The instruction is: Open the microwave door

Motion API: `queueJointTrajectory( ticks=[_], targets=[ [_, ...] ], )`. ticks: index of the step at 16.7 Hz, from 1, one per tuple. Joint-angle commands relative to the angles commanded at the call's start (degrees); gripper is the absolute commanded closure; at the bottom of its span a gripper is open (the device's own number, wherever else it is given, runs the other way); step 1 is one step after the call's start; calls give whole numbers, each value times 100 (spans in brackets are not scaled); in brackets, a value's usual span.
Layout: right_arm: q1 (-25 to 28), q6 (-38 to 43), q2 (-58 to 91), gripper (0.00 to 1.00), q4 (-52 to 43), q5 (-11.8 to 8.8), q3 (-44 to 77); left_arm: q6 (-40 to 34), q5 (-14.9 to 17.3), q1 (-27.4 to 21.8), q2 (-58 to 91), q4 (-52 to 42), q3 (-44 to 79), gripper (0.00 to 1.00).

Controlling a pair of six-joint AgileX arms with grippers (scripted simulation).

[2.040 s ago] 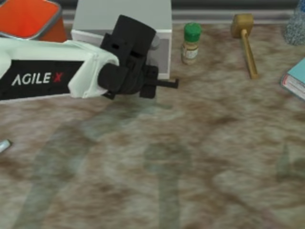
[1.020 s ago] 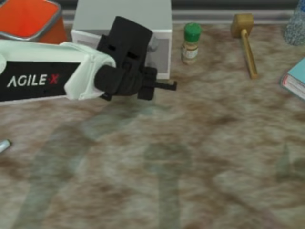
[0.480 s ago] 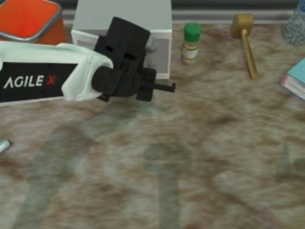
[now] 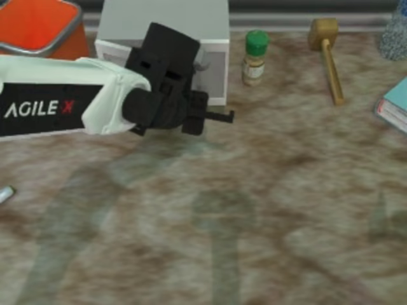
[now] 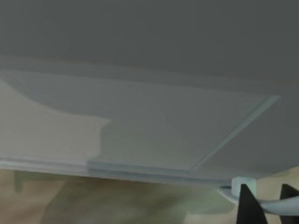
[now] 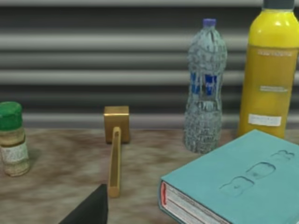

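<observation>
The microwave [image 4: 165, 22] stands at the back left of the table, its white top facing up. Its door [image 5: 154, 121] fills the left wrist view, a pale frame round a grey window, seemingly flat against the oven. The silvery handle [image 5: 275, 205] runs along the door's edge next to the grey control panel [image 4: 216, 73]. My left gripper [image 5: 266, 210] is at that handle, dark fingertips [image 5: 245, 207] on either side, shut on it. From above, the left arm's black wrist [image 4: 166, 79] hides the door front. My right gripper [image 6: 93, 212] is parked outside the top view, low over the table's right side.
An orange bin [image 4: 38, 25] sits left of the microwave. To the microwave's right stand a green-capped spice jar [image 4: 255, 57] and a wooden mallet [image 4: 327, 57]. A teal book [image 4: 394, 105], a water bottle [image 6: 205, 88] and a yellow bottle [image 6: 268, 70] crowd the right edge.
My left arm has drifted slightly to the left over the two seconds, and the visible bit of the handle shifted with it. In the last half second it has held still.
</observation>
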Motion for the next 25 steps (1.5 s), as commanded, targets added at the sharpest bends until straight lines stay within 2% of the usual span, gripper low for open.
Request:
queueJointTrajectory(
  ticks=[9,17,25],
  targets=[
    [0,0,0,0,0,0,0,0,0,0,0,0,0,100],
    [0,0,0,0,0,0,0,274,229,80,-166,107,-236,100],
    [0,0,0,0,0,0,0,275,230,81,-166,107,-237,100]
  ],
)
